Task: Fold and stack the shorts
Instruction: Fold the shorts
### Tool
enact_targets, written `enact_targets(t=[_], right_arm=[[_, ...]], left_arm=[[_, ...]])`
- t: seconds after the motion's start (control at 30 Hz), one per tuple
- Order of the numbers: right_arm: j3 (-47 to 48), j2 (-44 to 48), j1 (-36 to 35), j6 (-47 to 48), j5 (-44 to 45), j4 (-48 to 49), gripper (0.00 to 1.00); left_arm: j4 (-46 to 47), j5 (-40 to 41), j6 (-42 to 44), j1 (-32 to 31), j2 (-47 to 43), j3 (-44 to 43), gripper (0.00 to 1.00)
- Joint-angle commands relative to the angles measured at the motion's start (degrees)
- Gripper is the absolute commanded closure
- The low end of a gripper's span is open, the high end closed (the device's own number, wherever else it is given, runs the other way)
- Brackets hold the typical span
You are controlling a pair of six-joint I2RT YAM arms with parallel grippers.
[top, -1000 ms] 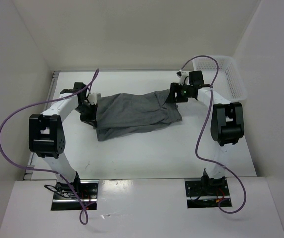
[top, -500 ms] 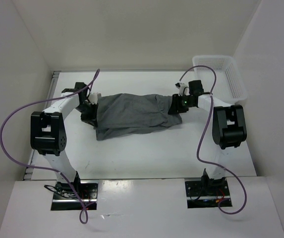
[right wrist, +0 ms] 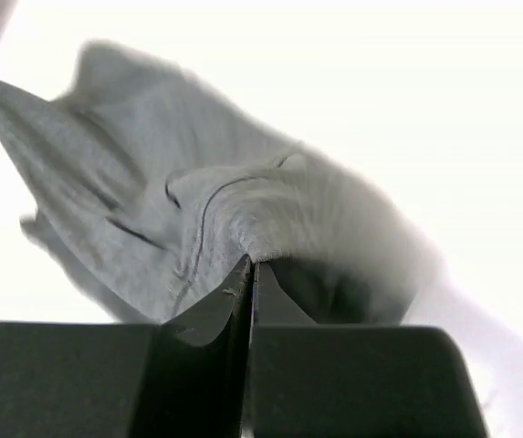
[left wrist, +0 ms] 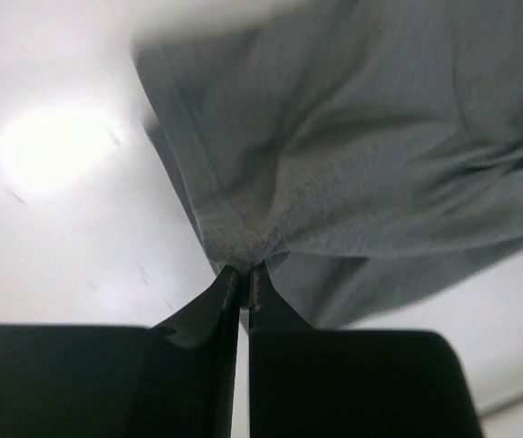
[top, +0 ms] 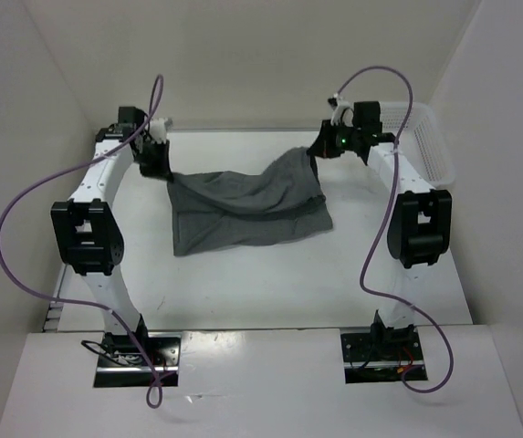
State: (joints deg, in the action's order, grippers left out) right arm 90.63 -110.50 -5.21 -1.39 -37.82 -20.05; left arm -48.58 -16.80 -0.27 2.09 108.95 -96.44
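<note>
The white bench (top: 243,283) carries the near part of the shorts (top: 243,214), which sag from two lifted far corners. The cloth looks soft, light and limp, best pinched at hems or waistband, and it is plain mid-grey and creased. The left claw (left wrist: 245,278) and right claw (right wrist: 250,269) are each clenched on a corner.

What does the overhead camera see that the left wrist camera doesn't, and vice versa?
Only the overhead view shows both arms, the right gripper and the white mesh plastic basket at the far right. Only the left wrist view shows, close up, the left gripper pinched shut on a fold of cloth. Both show the plain mid-grey fabric shorts and the white table under them.
</note>
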Motion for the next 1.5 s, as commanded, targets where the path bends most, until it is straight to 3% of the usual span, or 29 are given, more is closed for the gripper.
enact_targets(t=[0.0,0.03,0.1,0.27,0.3,0.43,0.57,0.67,0.7,0.8,0.97,1.17,1.47], right_arm=[[11.99,-3.4,0.29,-2.49,-1.73,3.8,1.0],[12.64,-4.02,0.81,-0.48,-0.86,3.79,1.0],[11.24,-4.02,0.82,1.03,-0.85,2.22,1.0],[1.5,2.65,2.75,6.83,-6.29,-1.2,1.0],[0.44,3.18,3.62,8.06,-6.3,-1.82,1.0],[-3.61,4.59,5.64,15.7,-4.55,-4.99,1.0],[-4.67,4.59,7.06,18.87,-4.01,-6.92,1.0],[-4.67,5.12,7.06,19.49,-4.01,-7.72,1.0],[-4.67,5.9,7.06,18.54,-5.67,-7.72,0.96],[-9.06,7.92,5.48,17.12,-8.23,-7.02,0.68],[-17.84,11.0,4.6,15.54,-7.53,-7.02,0.47],[-23.31,11.28,4.6,7.99,-7.18,0.08,0.43],[-15.14,5.65,4.08,9.03,-9.02,0.72,0.43]], left_arm=[[2.7,-0.69,0.27,0.9,1.78,-11.63,1.0],[2.18,-0.69,0.27,0.9,2.32,-16.27,1.0],[1.47,-2.35,0.27,0.9,1.71,-17.37,1.0],[3.66,-2.63,0.27,-0.42,-6.8,-0.1,1.0],[3.66,-2.63,0.27,-0.42,-9.25,6.55,1.0],[3.66,-2.1,0.27,-1.56,-13.49,19.23,1.0],[3.14,-0.78,0.27,-1.56,-15.43,25.77,1.0],[2.61,-0.78,0.27,-1.56,-15.43,28.15,1.0],[2.61,-0.78,0.27,-1.56,-15.43,28.76,1.0],[2.61,-1.92,0.27,-1.56,-14.11,29.47,1.0],[2.61,-3.15,0.27,-1.56,-12.62,28.06,1.0],[2.61,-3.15,0.27,-1.56,-11.56,27.54,1.0],[2.61,-3.68,0.27,-1.56,-10.51,25.96,1.0]])
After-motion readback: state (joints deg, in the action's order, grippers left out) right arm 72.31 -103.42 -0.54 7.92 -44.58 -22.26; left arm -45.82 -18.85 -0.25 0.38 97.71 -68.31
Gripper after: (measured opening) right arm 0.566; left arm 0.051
